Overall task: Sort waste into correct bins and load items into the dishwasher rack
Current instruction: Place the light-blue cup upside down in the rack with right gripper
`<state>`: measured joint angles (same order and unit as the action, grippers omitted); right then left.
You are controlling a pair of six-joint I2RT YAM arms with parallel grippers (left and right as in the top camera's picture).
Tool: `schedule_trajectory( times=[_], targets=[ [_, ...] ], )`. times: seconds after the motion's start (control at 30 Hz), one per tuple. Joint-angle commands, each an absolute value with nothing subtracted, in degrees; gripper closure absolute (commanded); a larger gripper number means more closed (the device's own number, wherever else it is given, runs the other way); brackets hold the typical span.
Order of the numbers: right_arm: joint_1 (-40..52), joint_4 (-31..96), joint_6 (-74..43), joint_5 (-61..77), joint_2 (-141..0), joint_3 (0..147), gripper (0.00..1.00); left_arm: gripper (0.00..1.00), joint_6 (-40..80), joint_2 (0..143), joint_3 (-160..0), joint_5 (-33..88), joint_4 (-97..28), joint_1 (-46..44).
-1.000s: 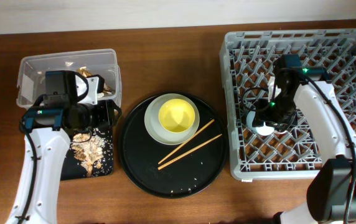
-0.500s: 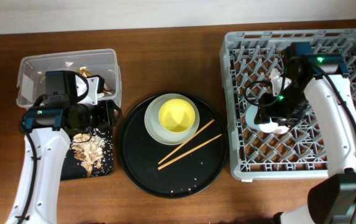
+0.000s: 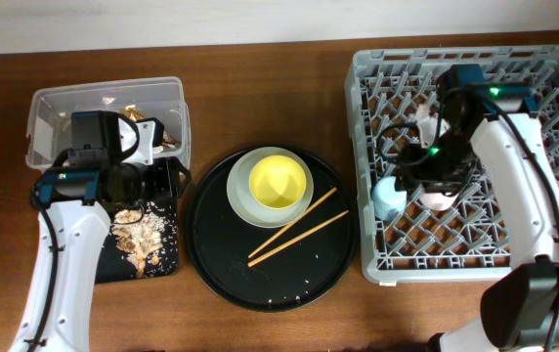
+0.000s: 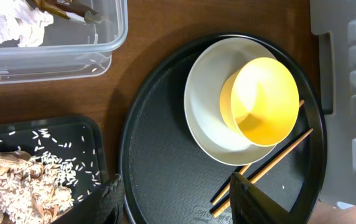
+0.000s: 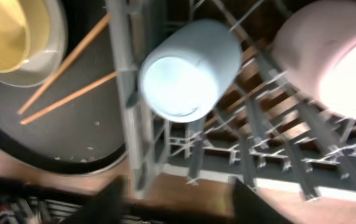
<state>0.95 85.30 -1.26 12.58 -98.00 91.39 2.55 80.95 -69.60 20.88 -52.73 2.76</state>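
The light blue cup (image 3: 389, 198) lies on its side at the left edge of the grey dishwasher rack (image 3: 553, 59), with the pink cup (image 3: 437, 201) next to it. Both show in the right wrist view, blue cup (image 5: 190, 68) and pink cup (image 5: 333, 62). My right gripper (image 5: 178, 205) is open, empty and blurred, above the rack. The yellow bowl (image 4: 265, 99) sits in the pale grey plate (image 4: 206, 118), with the chopsticks (image 4: 271, 162) beside them. My left gripper (image 4: 178, 205) is open and empty near the round tray's left edge. Tissue (image 4: 10, 25) lies in the clear box (image 4: 53, 56). Food scraps (image 4: 16, 180) lie in the shallow black tray (image 4: 91, 134).
The large round black tray (image 3: 260, 274) holds the plate, bowl and chopsticks between the bins and the rack. A gold foil wrapper (image 3: 148, 122) lies in the clear box (image 3: 64, 108). The brown wooden table (image 3: 260, 59) runs behind them.
My right arm has risen over the rack. The light blue cup now shows lying free at the rack's left edge. The left arm has not moved.
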Motion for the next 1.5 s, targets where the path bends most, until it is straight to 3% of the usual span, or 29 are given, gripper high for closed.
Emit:
schedule_trajectory(
  times=[0.0, 0.23, 0.47, 1.13, 1.27, 1.37, 1.4, 1.43, 1.47],
  targets=[
    [5.45, 85.06, -1.58, 13.89, -98.19, 89.80, 0.78, 0.46, 1.43, 80.27, -69.95, 20.53, -52.69, 2.90],
    [9.21, 68.84, -4.97, 12.88, -98.21, 79.94, 0.81, 0.46, 1.45, 80.27, -69.95, 20.53, -52.88, 2.90],
    [10.92, 65.30, -6.48, 10.81, -98.96, 75.92, 0.87, 0.46, 1.43, 80.27, -69.95, 20.53, -53.23, 2.90],
    [10.90, 71.31, -4.51, 16.71, -98.94, 75.53, 0.87, 0.46, 1.43, 80.27, -69.95, 20.51, -53.23, 2.90],
    [10.85, 71.37, -4.58, 15.84, -97.38, 78.54, 0.73, 0.43, 1.43, 80.27, -69.95, 20.51, -53.23, 2.90],
    [10.87, 73.65, -5.45, 8.88, -95.81, 86.46, 0.69, 0.43, 1.43, 80.27, -69.95, 20.01, -53.21, 2.90],
    [10.87, 72.86, -5.41, 8.82, -95.81, 88.73, 0.63, 0.42, 1.43, 80.27, -69.95, 19.18, -53.21, 2.90],
    [10.87, 70.39, -5.37, 11.16, -95.81, 89.62, 0.39, 0.39, 1.43, 80.27, -69.95, 18.98, -53.21, 2.90],
    [10.87, 65.63, -4.84, 18.87, -95.94, 89.58, 0.22, 0.39, 1.45, 80.27, -69.95, 17.43, -53.25, 2.90]
  ],
)
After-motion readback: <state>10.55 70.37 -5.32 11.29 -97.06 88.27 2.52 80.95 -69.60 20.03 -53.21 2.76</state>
